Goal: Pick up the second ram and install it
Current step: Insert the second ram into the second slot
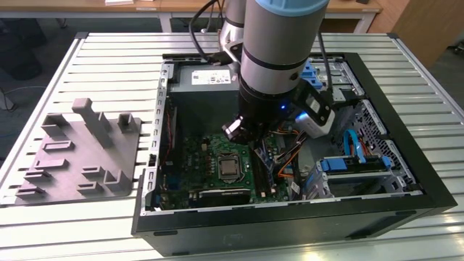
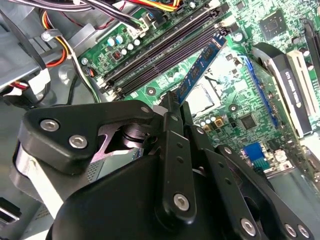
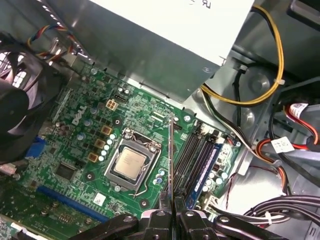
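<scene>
Here the arm reaches down into an open computer case (image 1: 290, 220) that lies on a slatted table (image 1: 108, 54). In the exterior view the claw (image 1: 242, 132) hangs over the green board (image 1: 206, 155), just beside the square processor (image 1: 230, 166) and in front of the grey power-supply box (image 1: 206, 81). A grey plastic holder (image 1: 80, 152) sits on the table at the exterior view's left, well apart from the case.

The claw is clenched on the second ram (image 2: 201, 67). In the second wrist view the black fingers (image 2: 172, 130) pinch one end of the blue stick, and the rest of it reaches out from them over the board. Its free end lies near the end of the long dark slots (image 2: 160, 52), and it runs at an angle to their line.

In the first wrist view the stick shows edge-on as a thin dark line rising from between the two fingertips. There it stands between the processor socket and the row of slots, close beside the slots and at an angle to them. Whether its lower edge touches the board or a slot cannot be told from either wrist view. The slot on the far side of the row from the socket shows blue along its length.

Yellow cables (image 3: 270, 75) loop past the power-supply box beyond the slots, and a black fan (image 3: 20, 100) sits at the far side of the board from them.
</scene>
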Tool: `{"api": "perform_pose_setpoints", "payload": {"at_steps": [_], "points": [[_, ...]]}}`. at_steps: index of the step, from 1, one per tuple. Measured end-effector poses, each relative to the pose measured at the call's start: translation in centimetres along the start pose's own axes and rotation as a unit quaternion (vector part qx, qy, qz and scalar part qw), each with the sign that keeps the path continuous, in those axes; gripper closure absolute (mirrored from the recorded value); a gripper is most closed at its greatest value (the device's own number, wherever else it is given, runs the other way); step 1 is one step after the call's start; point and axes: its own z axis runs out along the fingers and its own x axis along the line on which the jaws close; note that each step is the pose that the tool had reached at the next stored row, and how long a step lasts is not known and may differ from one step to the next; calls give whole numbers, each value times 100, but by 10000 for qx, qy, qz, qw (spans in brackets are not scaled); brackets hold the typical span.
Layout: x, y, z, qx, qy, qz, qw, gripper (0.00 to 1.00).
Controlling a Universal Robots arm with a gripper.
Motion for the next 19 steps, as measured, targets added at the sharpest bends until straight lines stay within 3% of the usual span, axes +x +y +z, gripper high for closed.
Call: {"api": "perform_pose_setpoints", "payload": {"at_steps": [9, 19], "points": [[0, 0, 1, 14, -20, 316, 9995, 86], [0, 0, 2, 31, -45, 700, 9975, 86]]}}
